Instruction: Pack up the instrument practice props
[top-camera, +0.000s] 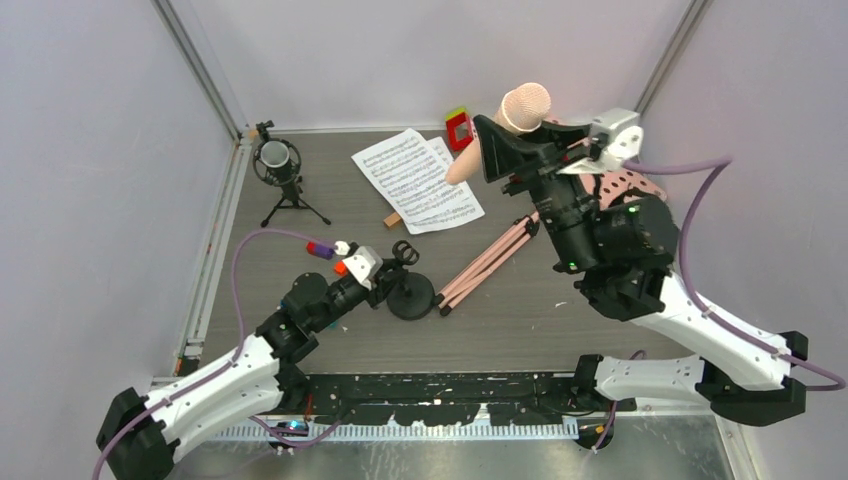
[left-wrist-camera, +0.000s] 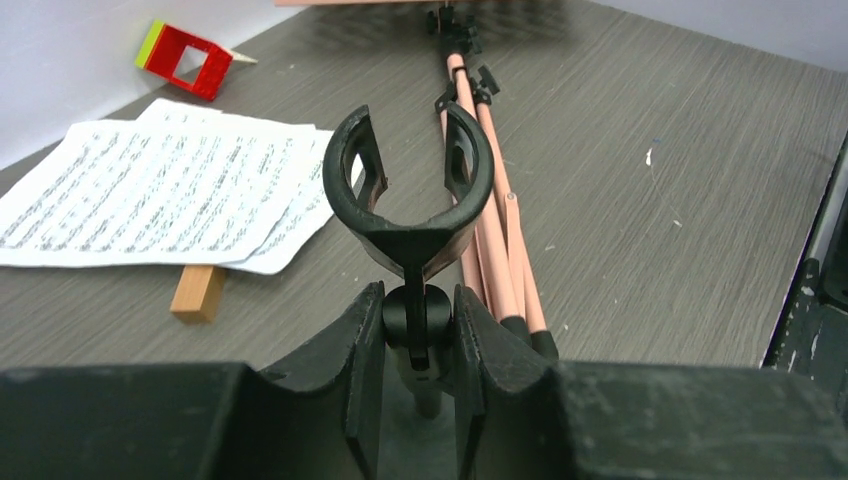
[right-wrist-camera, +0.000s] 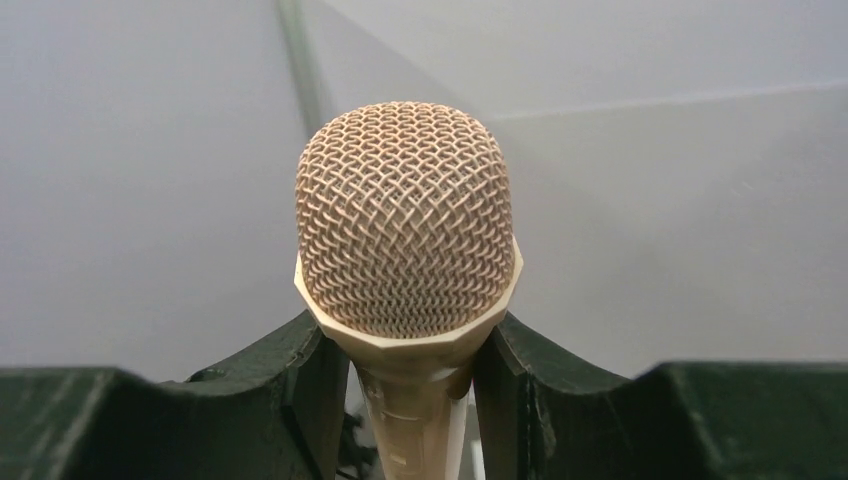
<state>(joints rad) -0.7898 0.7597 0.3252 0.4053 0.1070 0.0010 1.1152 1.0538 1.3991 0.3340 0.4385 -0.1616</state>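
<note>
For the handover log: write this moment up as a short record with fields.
right jaws: shut on the microphone, held in the air
left jaws: shut on the microphone stand, on the stem below its empty clip
sheet music: flat on the table, rear centre
music stand: lying on the table, partly under the right arm
red block: by the rear wall, untouched

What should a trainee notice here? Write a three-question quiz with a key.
1. True or false: the microphone sits in the stand clip.
2. The left pincer grips: A) sheet music, B) the black stand stem, C) a red block.
3. Which pincer holds the microphone?
Key: 1 false; 2 B; 3 the right pincer.
</note>
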